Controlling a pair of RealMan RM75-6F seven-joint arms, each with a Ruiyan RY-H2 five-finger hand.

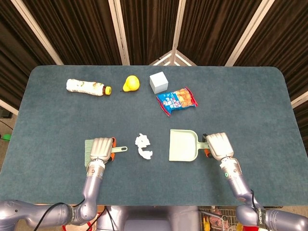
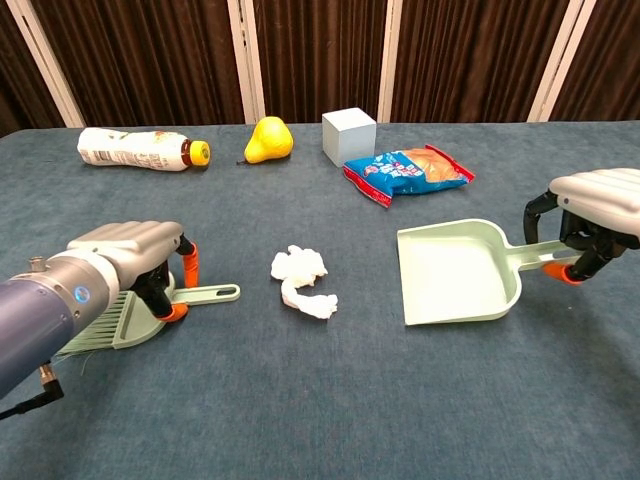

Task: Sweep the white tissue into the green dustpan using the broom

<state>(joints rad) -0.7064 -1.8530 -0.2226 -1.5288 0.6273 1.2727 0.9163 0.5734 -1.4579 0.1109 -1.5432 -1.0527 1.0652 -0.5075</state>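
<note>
A crumpled white tissue (image 1: 143,147) (image 2: 301,281) lies on the table between the two tools. To its left the pale green broom (image 1: 119,150) (image 2: 207,294) lies flat with its handle pointing at the tissue. My left hand (image 1: 101,148) (image 2: 128,252) sits on the broom's neck, fingers curled around it and orange tips on either side. The bristles (image 2: 88,330) stick out to the left. To the right of the tissue is the green dustpan (image 1: 182,145) (image 2: 455,277), mouth towards the tissue. My right hand (image 1: 219,145) (image 2: 592,208) grips its handle.
Along the back of the table lie a plastic bottle (image 1: 86,87) (image 2: 135,149), a yellow pear (image 1: 130,83) (image 2: 268,139), a pale cube (image 1: 159,82) (image 2: 348,134) and a snack bag (image 1: 176,100) (image 2: 408,171). The blue table's near edge runs beneath both forearms.
</note>
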